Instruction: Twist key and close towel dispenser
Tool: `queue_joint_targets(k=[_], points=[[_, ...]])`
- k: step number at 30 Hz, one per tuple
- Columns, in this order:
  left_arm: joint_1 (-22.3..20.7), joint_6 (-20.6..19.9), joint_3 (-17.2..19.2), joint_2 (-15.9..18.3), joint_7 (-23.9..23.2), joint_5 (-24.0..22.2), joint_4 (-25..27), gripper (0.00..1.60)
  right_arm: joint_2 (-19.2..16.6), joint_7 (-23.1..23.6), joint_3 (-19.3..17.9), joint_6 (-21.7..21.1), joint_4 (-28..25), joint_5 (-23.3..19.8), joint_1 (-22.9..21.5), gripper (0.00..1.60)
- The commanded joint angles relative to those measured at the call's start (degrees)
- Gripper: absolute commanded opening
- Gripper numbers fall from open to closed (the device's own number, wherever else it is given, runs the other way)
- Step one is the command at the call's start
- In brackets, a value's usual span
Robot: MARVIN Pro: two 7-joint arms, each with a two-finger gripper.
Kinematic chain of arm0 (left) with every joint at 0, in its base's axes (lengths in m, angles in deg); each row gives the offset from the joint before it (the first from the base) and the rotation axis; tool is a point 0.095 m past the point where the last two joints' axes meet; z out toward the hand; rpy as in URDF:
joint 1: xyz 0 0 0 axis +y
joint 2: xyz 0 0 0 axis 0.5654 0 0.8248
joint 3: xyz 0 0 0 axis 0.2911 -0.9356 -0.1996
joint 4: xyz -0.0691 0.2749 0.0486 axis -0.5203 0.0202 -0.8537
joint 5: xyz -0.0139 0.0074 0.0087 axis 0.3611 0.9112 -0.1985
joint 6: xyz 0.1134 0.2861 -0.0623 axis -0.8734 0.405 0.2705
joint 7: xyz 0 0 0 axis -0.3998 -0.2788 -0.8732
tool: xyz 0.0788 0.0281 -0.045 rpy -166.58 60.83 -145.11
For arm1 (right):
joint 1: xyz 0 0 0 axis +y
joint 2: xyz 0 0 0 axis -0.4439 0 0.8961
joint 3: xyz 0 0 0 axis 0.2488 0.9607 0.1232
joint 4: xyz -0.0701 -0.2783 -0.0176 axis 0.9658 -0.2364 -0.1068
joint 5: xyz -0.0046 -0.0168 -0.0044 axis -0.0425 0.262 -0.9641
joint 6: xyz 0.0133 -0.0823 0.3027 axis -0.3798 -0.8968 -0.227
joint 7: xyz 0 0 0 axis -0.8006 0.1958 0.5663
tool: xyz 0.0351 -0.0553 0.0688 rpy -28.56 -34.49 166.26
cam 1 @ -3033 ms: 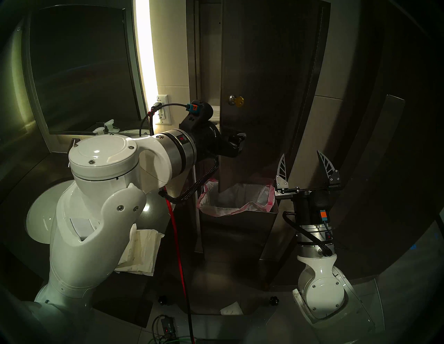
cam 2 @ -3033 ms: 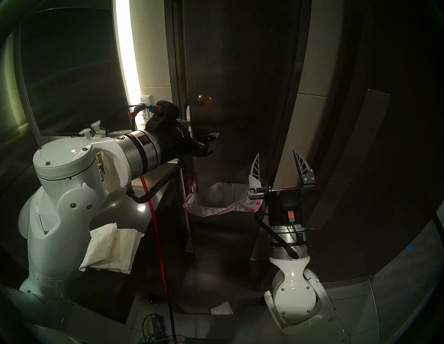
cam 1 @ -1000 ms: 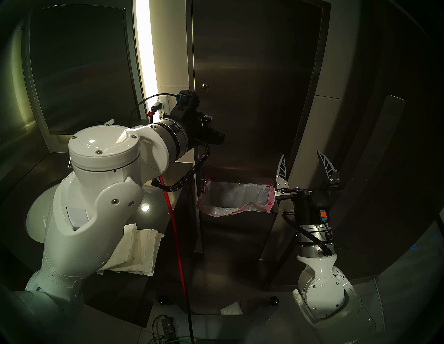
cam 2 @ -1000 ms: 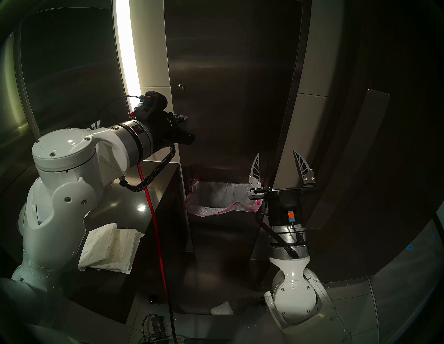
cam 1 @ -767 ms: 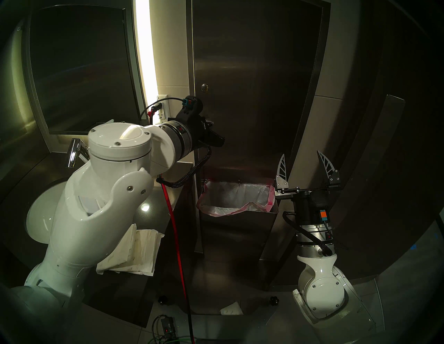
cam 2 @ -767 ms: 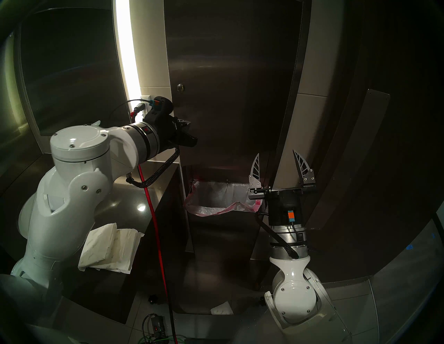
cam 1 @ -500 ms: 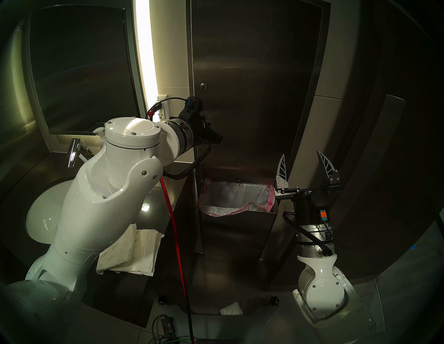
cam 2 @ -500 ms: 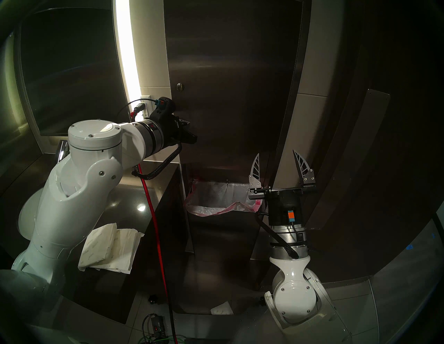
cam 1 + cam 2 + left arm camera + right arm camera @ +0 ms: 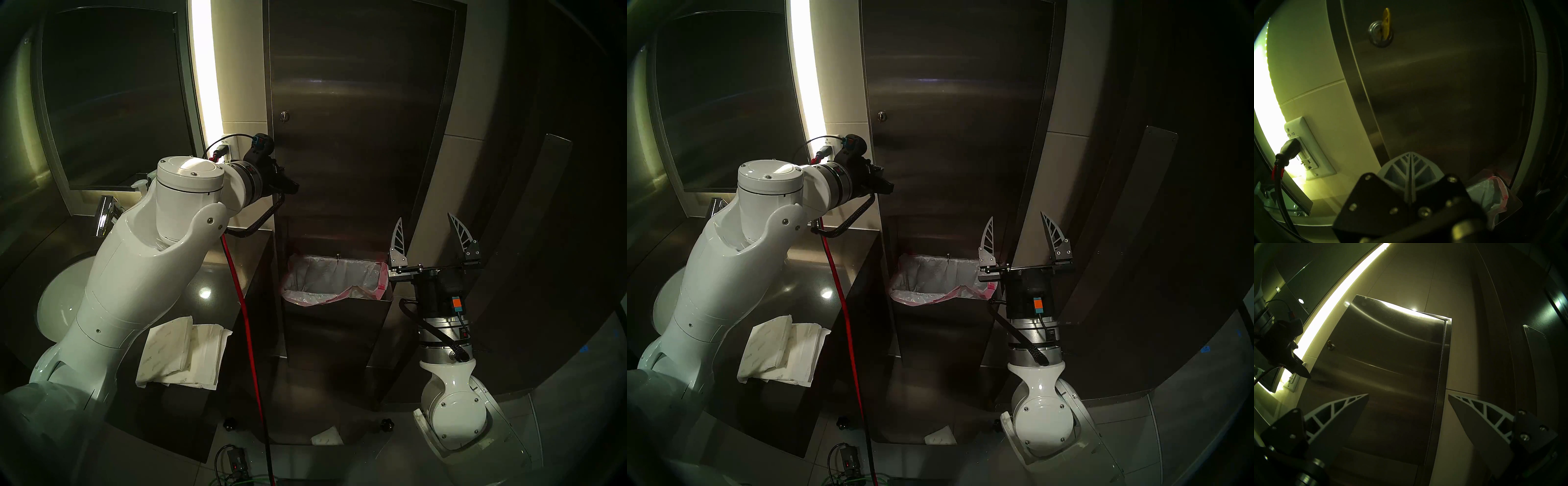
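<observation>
On the wall ahead of you, the towel dispenser [image 9: 356, 135] shows its steel door still slightly ajar, the brass key [image 9: 1386, 22] standing upright in the round lock. Your left claw [image 9: 1411, 162] has its fingers pressed together, empty, just below the key near the door's left edge. Your right claw [image 9: 431, 234] hangs spread wide and empty, near the hinge side.

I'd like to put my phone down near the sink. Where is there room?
Bare counter lies between the sink and the red cable, behind the paper towels. The front corner is crowded by those towels, and the left arm hangs over the sink side.
</observation>
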Motion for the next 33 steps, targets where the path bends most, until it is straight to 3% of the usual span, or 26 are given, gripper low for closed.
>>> queue_joint_targets(k=[1,20,33], points=[[-3.0,4.2,-0.7,-0.6,-2.4,1.1,-1.7,0.0,0.0,0.0,-0.1,-0.1,-0.8,0.1,-0.3,1.6],[-12.6,8.1,-2.5,-4.5,-5.5,4.8,-13.0,0.0,-0.3,-0.3,0.0,-0.1,-0.8,0.0,-0.4,1.6],[-15.1,9.2,-5.0,-7.5,-8.5,5.3,-17.1,0.0,-0.5,-0.5,0.1,-0.2,-0.8,0.0,-0.4,1.6]])
